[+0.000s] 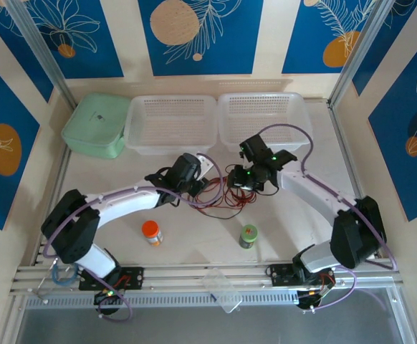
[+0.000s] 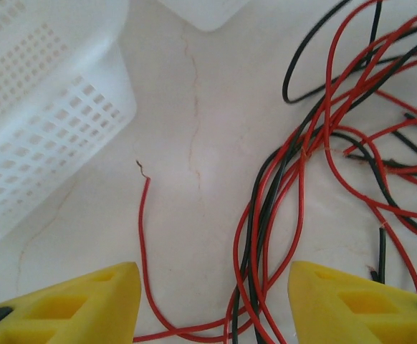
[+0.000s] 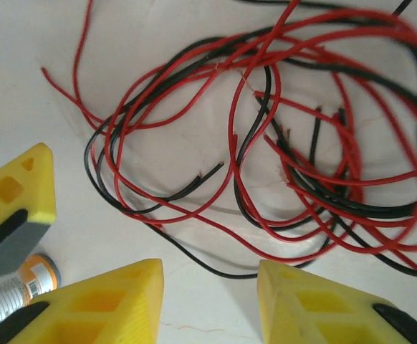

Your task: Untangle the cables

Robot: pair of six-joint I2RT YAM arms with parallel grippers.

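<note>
Red and black cables [image 1: 219,197] lie in one knotted heap on the desk [image 1: 198,242], so we judge the untangling barely begun: no strand lies apart. The left hand [image 2: 212,276] is open, a bundle passing unclamped between its fingers. The right hand [image 3: 208,269] is open too, the loops just ahead of it. Wrist views resolve crossings and loose ends. The top view places the heap between both hands, short of two white baskets [image 1: 171,125].

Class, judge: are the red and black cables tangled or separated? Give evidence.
Tangled: the cables loop and cross over one another in one heap on the table.
</note>
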